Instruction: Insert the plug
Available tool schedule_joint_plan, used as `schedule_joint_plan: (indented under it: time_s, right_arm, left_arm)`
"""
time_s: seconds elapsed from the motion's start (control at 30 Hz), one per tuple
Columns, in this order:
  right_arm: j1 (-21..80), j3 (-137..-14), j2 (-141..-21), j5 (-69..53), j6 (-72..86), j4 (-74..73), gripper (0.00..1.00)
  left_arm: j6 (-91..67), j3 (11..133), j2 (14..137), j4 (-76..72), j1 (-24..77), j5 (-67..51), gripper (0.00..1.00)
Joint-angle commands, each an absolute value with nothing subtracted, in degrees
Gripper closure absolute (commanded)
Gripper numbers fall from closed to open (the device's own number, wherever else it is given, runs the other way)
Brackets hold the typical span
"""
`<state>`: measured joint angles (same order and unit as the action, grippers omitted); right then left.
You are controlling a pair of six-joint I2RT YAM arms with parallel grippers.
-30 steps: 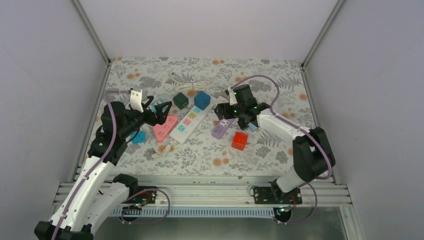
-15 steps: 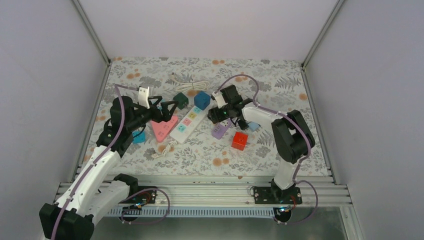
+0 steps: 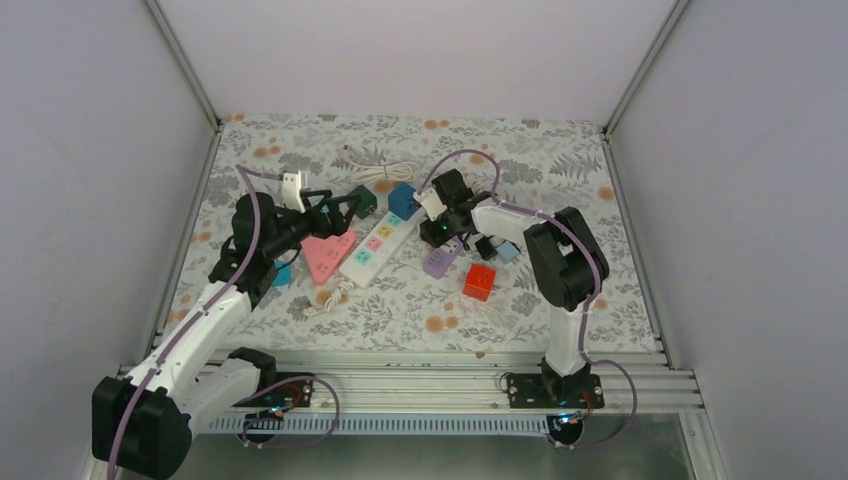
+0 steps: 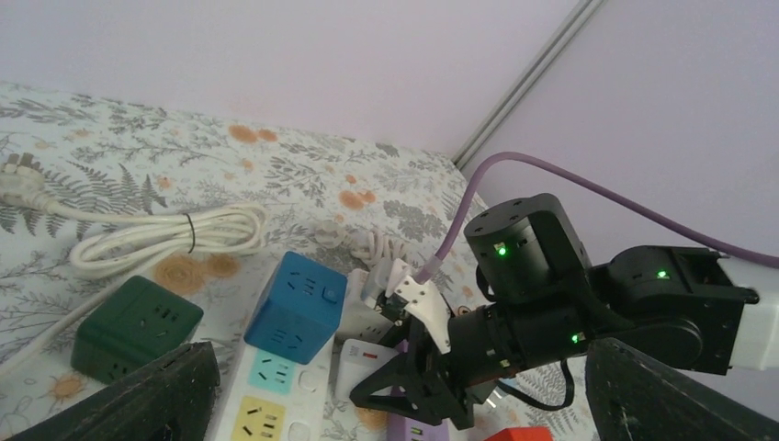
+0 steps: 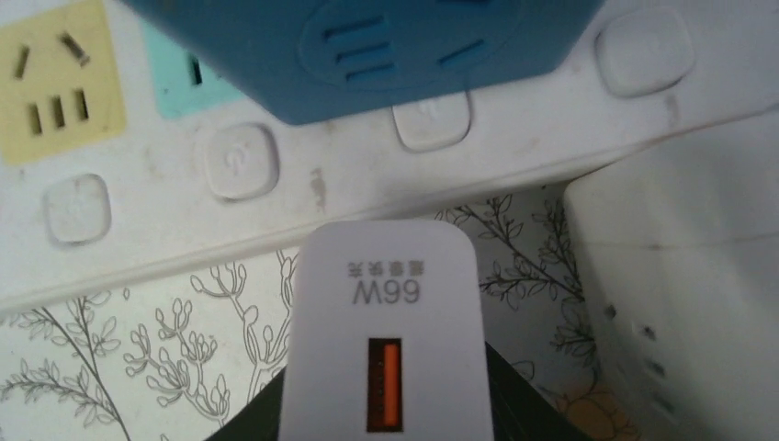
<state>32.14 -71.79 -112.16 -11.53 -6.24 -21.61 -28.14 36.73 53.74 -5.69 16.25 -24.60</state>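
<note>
The plug [image 5: 386, 340] is a white charger marked 66W with an orange port. It sits over the floral mat beside the edge of the white power strip [image 5: 367, 184], just below the blue cube socket [image 5: 367, 46]. My right gripper [image 5: 386, 409] has its black fingers against both sides of the plug. Seen from above, the right gripper [image 3: 437, 232] is at the strip's [image 3: 375, 243] far right end. In the left wrist view the plug [image 4: 363, 363] shows between those fingers. My left gripper [image 3: 345, 213] hangs open over the pink strip [image 3: 328, 255], holding nothing.
A green cube socket [image 3: 362, 200] stands behind the strips and a blue cube socket [image 3: 404, 199] sits on the far end of the white strip. A purple strip [image 3: 440, 260] and a red cube [image 3: 479, 281] lie to the right. A coiled white cable [image 3: 385, 170] lies at the back. A white block [image 5: 680, 303] sits right of the plug.
My right gripper moved left to the white strip's end and narrowed its jaws onto the plug. My left gripper travelled right, toward the green cube, staying open.
</note>
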Motion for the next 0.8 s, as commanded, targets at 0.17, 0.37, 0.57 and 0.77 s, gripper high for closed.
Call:
schedule_joint_plan:
  time_s: [0.17, 0.37, 0.57, 0.77]
  right_arm:
    - [32.2, -71.7, -108.5, -11.7, -8.3, -19.4, 0.74]
    - [33.0, -68.9, -99.9, -19.6, -4.0, -16.4, 0.74]
    - [37.2, -61.8, -90.4, -20.0, 3.4, -8.9, 0.75]
    - [41.6, -52.4, -81.8, -18.3, 14.8, 2.9, 0.71]
  left_arm:
    - [-31.8, 36.5, 55.7, -9.8, 16.9, -24.7, 0.01]
    - [-31.8, 35.7, 53.4, -7.7, 16.9, -22.1, 0.00]
    - [-33.2, 34.6, 49.8, -6.0, 17.0, -22.8, 0.00]
    - [-26.8, 41.2, 48.7, 3.9, 17.1, -23.6, 0.00]
